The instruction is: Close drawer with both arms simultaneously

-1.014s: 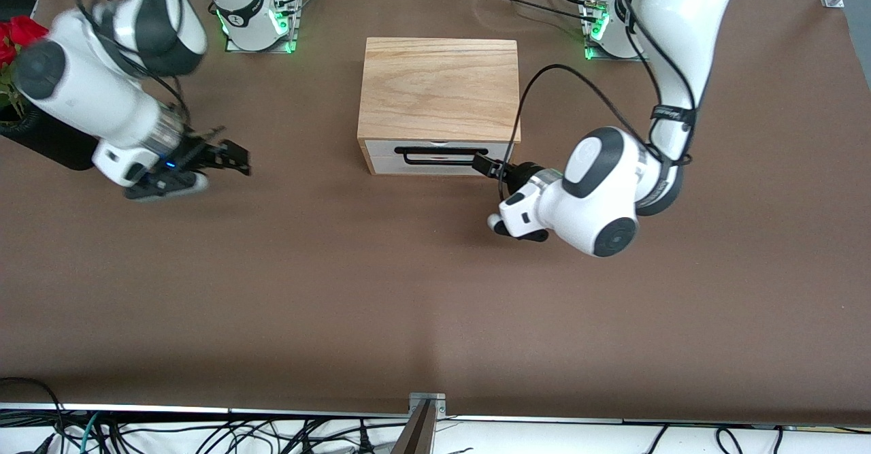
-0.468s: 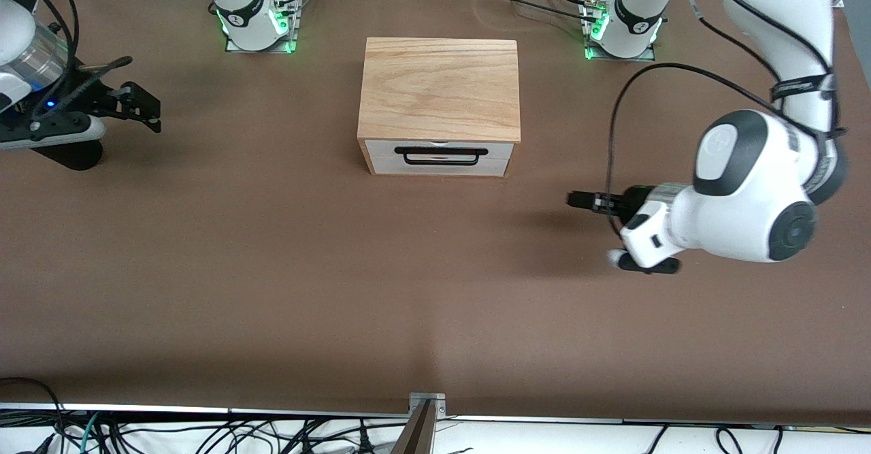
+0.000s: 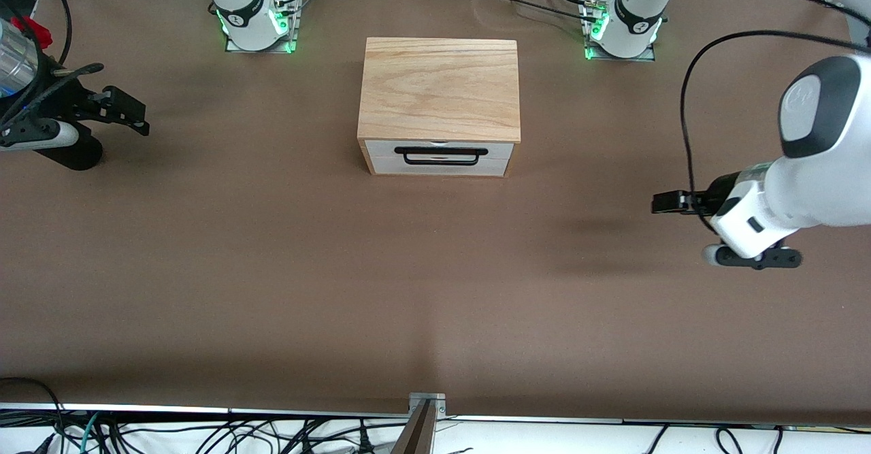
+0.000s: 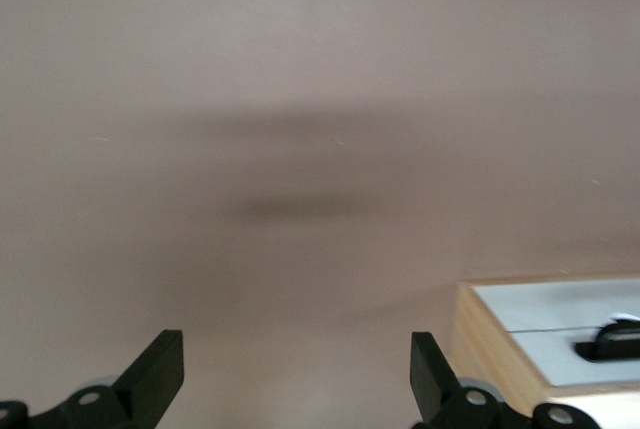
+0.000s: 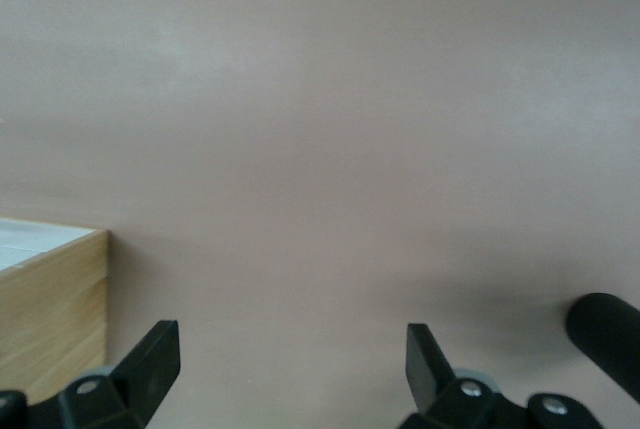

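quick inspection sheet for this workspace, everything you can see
surface: brown table cover, slightly rippled near the arm bases.
job's things: drawer pushed flush into the oak cabinet, black handle on its white front.
clutter: black cylinder at the right arm's end of the table.
grippers: left gripper open, over bare table toward the left arm's end, clear of the drawer; right gripper open, over the table at the right arm's end, holding nothing.
cables: black cable loops to the left arm's wrist; tangled cables below the table's edge nearest the camera.
surroundings: red flower at the right arm's end; green lights at both bases.
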